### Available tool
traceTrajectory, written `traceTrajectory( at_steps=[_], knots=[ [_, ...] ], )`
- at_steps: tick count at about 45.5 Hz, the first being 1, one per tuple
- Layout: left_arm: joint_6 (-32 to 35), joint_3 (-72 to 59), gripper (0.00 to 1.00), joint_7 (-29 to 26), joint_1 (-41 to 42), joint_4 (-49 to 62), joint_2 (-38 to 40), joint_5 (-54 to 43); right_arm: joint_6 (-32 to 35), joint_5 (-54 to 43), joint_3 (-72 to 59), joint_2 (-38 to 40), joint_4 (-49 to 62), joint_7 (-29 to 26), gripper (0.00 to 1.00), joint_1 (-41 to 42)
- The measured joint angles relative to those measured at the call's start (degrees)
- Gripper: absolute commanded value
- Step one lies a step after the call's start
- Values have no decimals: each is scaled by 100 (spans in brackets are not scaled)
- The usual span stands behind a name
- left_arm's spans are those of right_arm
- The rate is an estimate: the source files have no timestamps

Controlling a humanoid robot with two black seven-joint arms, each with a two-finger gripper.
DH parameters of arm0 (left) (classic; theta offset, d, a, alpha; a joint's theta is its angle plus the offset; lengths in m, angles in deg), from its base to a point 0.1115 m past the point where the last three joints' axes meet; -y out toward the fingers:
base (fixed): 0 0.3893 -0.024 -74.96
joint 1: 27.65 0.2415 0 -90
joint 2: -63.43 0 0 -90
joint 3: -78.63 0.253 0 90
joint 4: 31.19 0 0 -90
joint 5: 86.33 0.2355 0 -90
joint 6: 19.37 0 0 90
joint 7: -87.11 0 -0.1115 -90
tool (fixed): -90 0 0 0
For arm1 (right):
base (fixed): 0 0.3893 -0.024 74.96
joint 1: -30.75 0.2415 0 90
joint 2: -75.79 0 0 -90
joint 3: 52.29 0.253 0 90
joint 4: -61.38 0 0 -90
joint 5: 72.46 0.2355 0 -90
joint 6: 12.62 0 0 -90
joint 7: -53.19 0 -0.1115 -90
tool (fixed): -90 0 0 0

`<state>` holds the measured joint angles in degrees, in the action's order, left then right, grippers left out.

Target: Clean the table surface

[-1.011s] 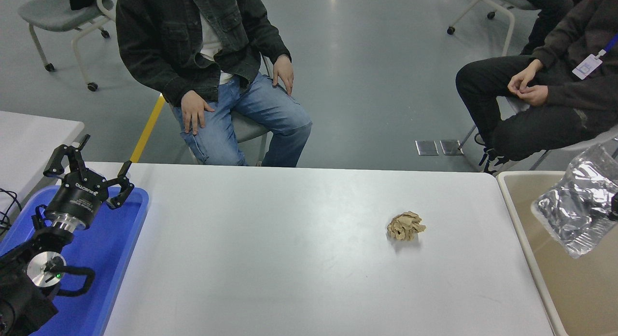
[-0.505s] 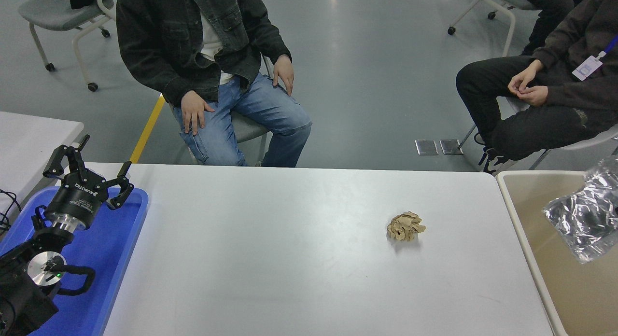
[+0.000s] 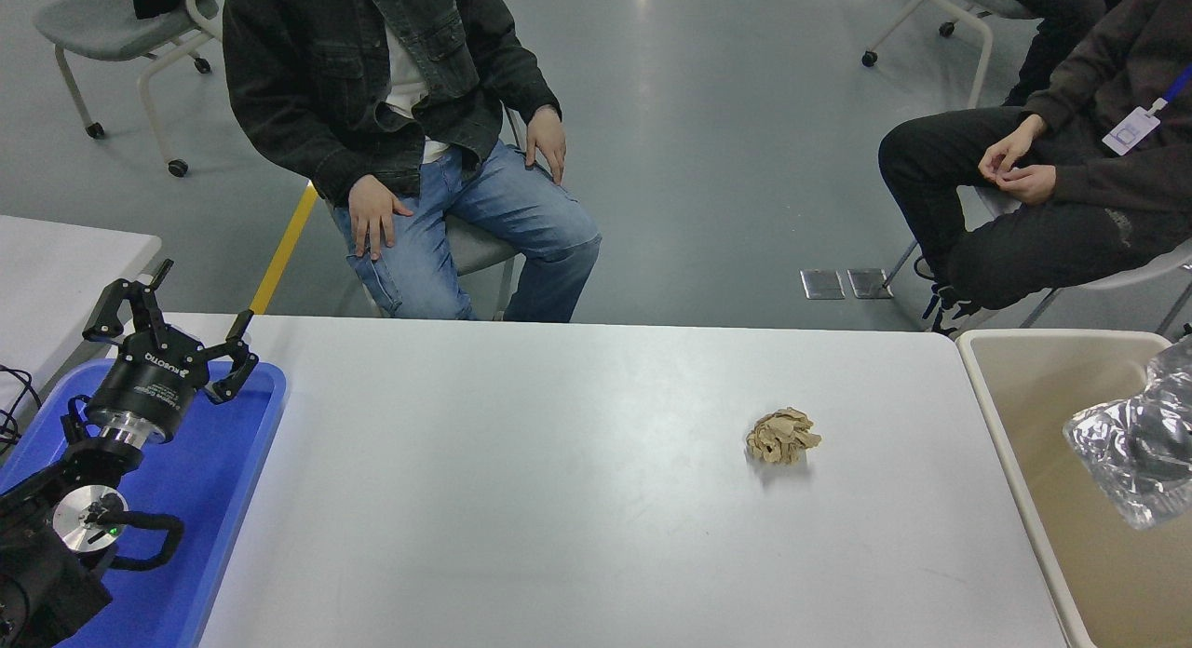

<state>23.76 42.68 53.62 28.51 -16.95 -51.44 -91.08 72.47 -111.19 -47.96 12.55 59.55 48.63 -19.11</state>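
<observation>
The table surface [image 3: 521, 499] is a wide white-grey top. A crumpled brown paper ball [image 3: 782, 436] lies on it, right of the middle. At the right edge a crumpled clear, silvery plastic bag [image 3: 1113, 443] hangs in the air over the beige bin [image 3: 1034, 397]. My right gripper [image 3: 1158, 436] is out of view past the right edge and holds it up. My left gripper [image 3: 172, 336] is parked at the lower left above the blue tray [image 3: 214, 480], fingers spread open and holding nothing.
Two people sit at the far side, one behind the left half of the table, one at the upper right, hands on their laps. A second white table [image 3: 65, 257] stands at the far left. Wheeled chairs stand on the grey floor behind.
The plastic bag has moved right and a little down over the bin, partly leaving the picture. The paper ball and the left arm have not moved.
</observation>
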Motion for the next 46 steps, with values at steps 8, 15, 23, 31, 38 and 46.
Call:
traceTrajectory(
  at_steps=[8, 15, 23, 31, 38, 46],
  knots=[
    [0, 0, 100, 0, 0, 0, 0, 0, -321, 109, -54, -203, 129, -20, 0, -127],
    [0, 0, 100, 0, 0, 0, 0, 0, -517, 186, -80, -336, 193, -30, 0, -214],
    [0, 0, 100, 0, 0, 0, 0, 0, -631, 259, -102, -410, 229, -37, 0, -261],
    [0, 0, 100, 0, 0, 0, 0, 0, -693, 290, -116, -441, 242, -37, 6, -281],
    [0, 0, 100, -4, 0, 0, 0, 0, -793, 299, -144, -451, 249, -37, 81, -282],
    [0, 0, 100, -4, 0, 0, 0, 0, -892, 378, -226, -455, 253, -37, 98, -246]
  ],
)
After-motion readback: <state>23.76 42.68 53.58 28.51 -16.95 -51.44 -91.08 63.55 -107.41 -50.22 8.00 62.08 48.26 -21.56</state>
